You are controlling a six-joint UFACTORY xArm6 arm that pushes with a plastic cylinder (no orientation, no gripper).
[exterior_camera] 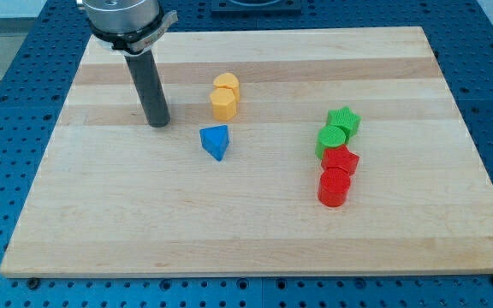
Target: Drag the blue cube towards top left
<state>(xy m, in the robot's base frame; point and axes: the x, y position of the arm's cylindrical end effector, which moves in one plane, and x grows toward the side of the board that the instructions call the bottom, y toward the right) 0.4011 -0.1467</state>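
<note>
The blue block (216, 141) lies near the board's middle, a wedge-like shape with a point toward the view's bottom. My tip (158, 124) rests on the board to the left of it and slightly higher in the view, a short gap away and not touching it. The dark rod rises from the tip to the arm's flange at the view's top left.
Two yellow blocks (225, 96) stand touching just above the blue block. At the right, two green blocks (339, 128) and two red blocks (336, 175) form a tight cluster. The wooden board (255, 231) sits on a blue perforated table.
</note>
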